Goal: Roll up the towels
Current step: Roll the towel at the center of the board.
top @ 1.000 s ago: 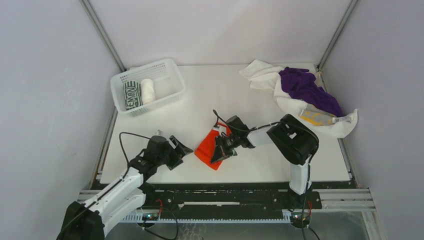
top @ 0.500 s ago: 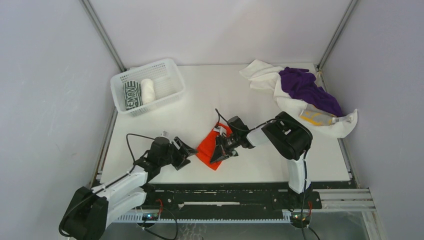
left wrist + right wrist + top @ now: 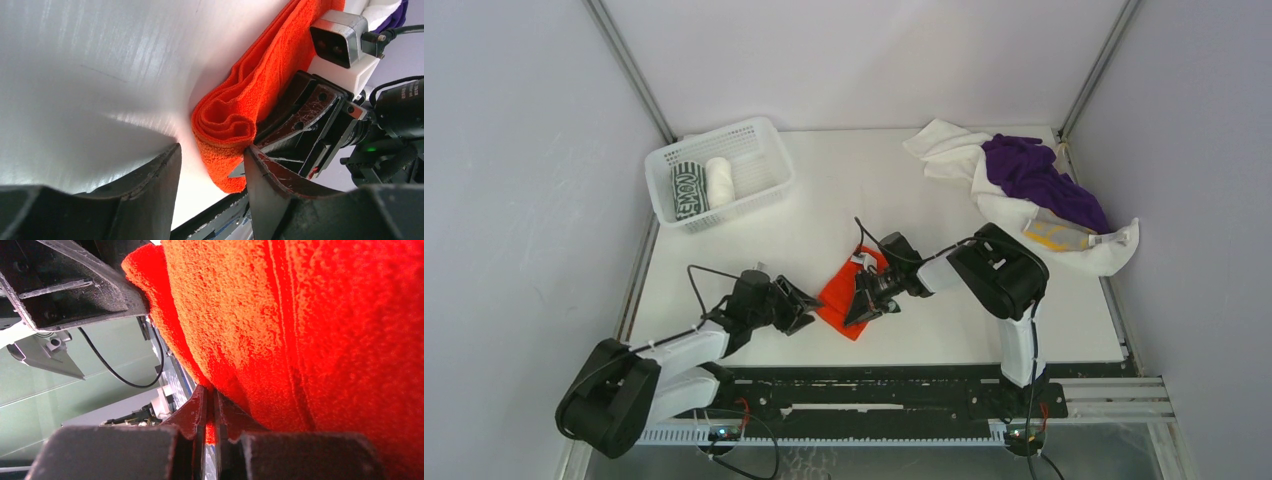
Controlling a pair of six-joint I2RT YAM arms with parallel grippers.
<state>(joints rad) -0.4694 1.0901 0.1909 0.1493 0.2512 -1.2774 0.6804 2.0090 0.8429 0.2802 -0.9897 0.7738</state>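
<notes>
Left wrist view: left gripper (image 3: 211, 150) stands with 2 fingers apart astride the rolled end of the orange-red towel (image 3: 250, 85), which lies on the white table (image 3: 90, 75) near the front edge; right gripper (image 3: 214, 400) is closed together against the same towel.

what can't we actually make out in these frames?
- Right wrist view: orange towel fills its right side; whether the shut right gripper pinches cloth is unclear.
- Top view: right gripper overlaps the towel, hiding part of it.
- Left wrist view: towel's far end leaves the top edge beside the wrist camera.
- Top view: yellow-patterned towel, bunched beside the purple towel, too small to read its print.
</notes>
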